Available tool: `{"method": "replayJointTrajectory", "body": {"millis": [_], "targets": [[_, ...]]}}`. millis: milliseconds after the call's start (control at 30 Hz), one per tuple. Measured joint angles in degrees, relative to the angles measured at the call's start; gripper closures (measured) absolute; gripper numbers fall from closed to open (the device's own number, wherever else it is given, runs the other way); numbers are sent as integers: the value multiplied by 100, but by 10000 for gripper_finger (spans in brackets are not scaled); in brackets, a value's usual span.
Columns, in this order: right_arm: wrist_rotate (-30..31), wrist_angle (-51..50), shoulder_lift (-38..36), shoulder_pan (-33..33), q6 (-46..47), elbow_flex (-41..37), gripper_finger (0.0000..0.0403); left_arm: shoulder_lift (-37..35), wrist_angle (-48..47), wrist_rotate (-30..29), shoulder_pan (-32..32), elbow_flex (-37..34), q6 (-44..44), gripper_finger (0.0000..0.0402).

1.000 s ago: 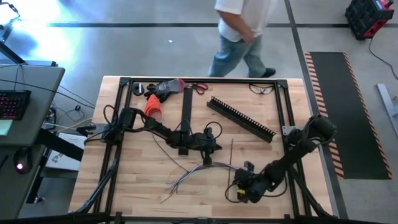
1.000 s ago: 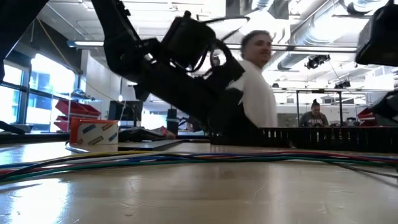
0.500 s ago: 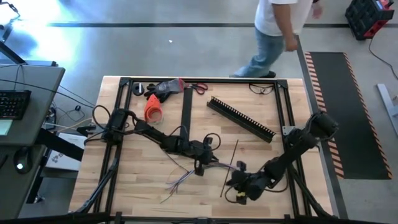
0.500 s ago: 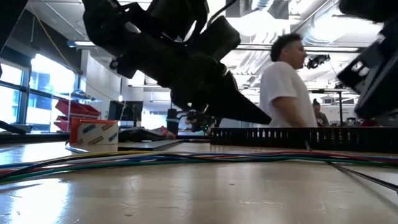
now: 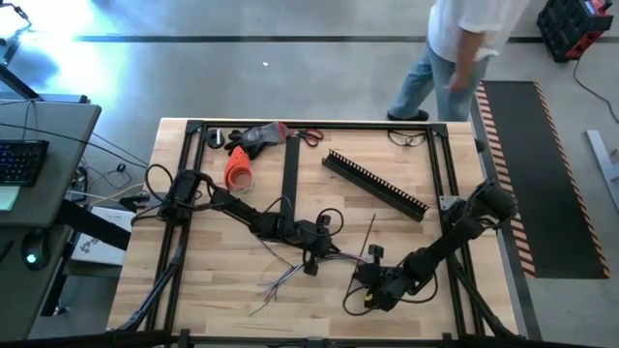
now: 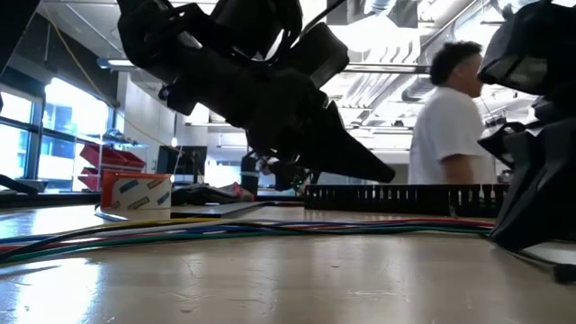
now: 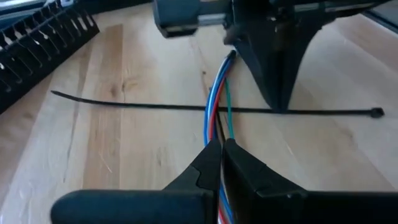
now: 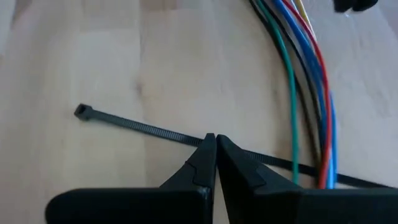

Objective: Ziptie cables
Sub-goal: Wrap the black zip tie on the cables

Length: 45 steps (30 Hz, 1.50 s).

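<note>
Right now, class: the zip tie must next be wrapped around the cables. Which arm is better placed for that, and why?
Probably the right. The right gripper is shut on the zip tie, which crosses the cables. The left gripper is shut on the cables, so it looks committed to holding them.

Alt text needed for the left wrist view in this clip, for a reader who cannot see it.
The left gripper is shut on the cables, a bundle of blue, red, green and dark wires running across the wooden table. A black zip tie lies across the bundle, the right gripper pinches it, and a slotted black channel sits at the edge.
</note>
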Motion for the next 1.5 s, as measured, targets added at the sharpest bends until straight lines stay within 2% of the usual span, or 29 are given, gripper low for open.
{"method": "replayJointTrajectory", "body": {"millis": [200,333,433,500,567,633,767,833,1033,1100,1300,1500], "targets": [[165,-897,-555,0,-665,-58,403,0,61,-2,-2,0,-151,402],[401,-1670,-1170,0,-87,-42,402,0,249,0,-2,0,-149,402],[587,-2052,-1308,36,489,-52,402,0,334,-1,1,0,-140,402],[728,-2028,-1343,71,698,-46,402,0,409,-4,25,1,-138,402],[608,-1928,-1277,87,768,-42,403,0,419,-7,56,2,-137,402],[325,-1628,-1156,169,562,-44,403,58,511,-2,85,2,-138,402],[206,-846,-895,336,8,-35,399,326,1036,142,173,31,-132,402],[203,-712,-732,341,-54,-37,389,473,1352,303,211,57,-138,402],[206,-1094,-596,342,-106,-31,338,544,1401,386,214,122,-136,402],[220,-1305,-652,350,-518,22,325,544,1369,409,185,122,-133,402],[250,-2136,-707,351,-2562,427,298,544,1300,423,144,120,-133,402],[-441,-2414,-707,320,-5298,520,289,544,1300,411,146,120,-133,402]]}}
